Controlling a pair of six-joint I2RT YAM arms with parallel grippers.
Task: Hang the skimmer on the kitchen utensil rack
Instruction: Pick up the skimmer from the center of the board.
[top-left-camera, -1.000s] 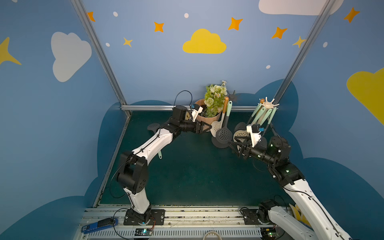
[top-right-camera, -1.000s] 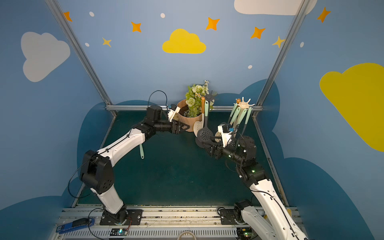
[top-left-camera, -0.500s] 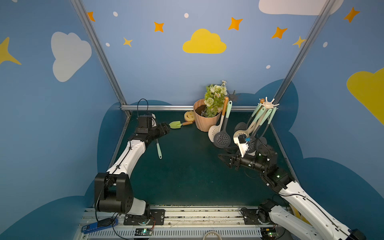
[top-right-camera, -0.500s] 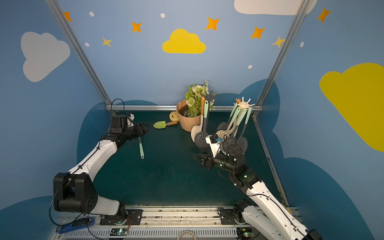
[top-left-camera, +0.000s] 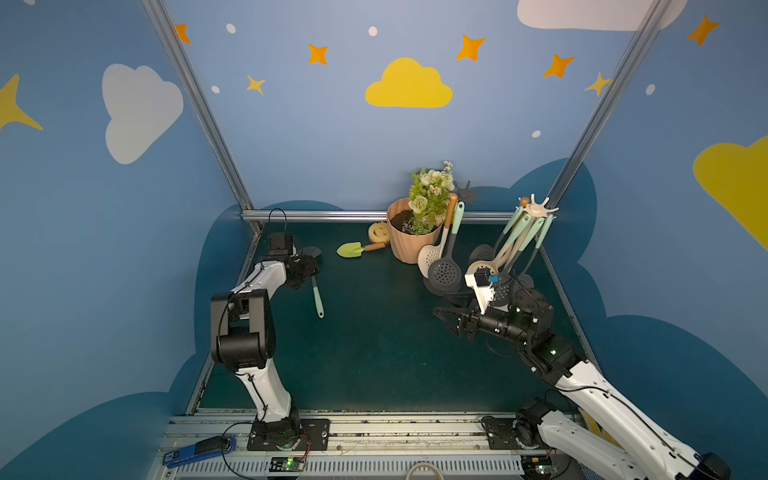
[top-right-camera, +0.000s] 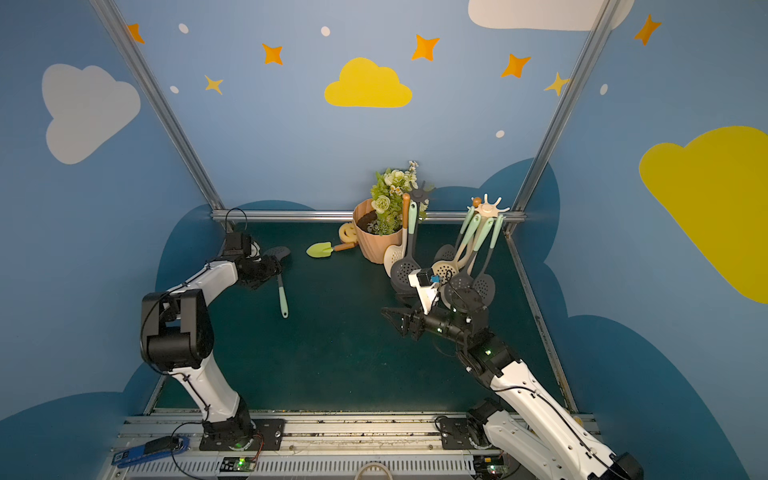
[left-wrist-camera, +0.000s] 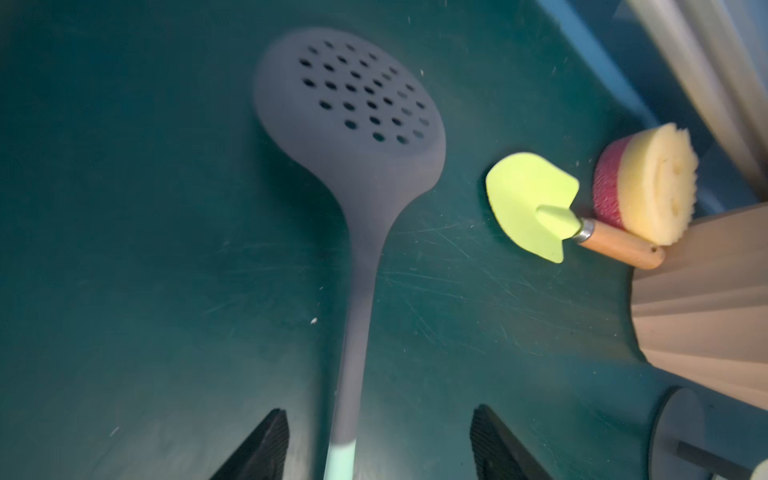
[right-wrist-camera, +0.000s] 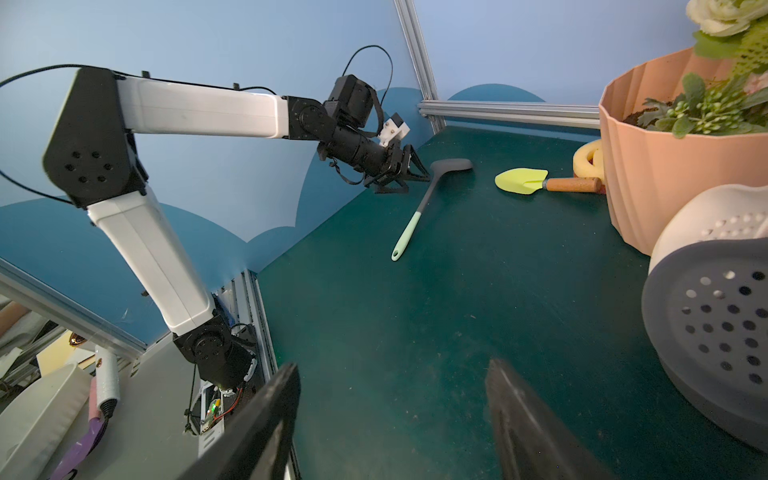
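Your left gripper (left-wrist-camera: 378, 415), jaws parted, straddles the grey-headed, mint-handled skimmer (left-wrist-camera: 359, 232) flat on the dark green tabletop (top-left-camera: 374, 353), well apart from the cream spoked rack (top-left-camera: 536, 210), presumably to clamp it; your right gripper (right-wrist-camera: 392, 368) hangs released near that rack.

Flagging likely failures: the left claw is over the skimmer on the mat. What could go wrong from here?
The skimmer lies flat, its thin neck nearer one finger of the open left claw; closing may pinch it off-centre and let it swivel.
The rack, across the table, already carries several utensils; the skimmer may knock them while seeking a hook.
The open right claw hovers near the rack, possibly in the way.
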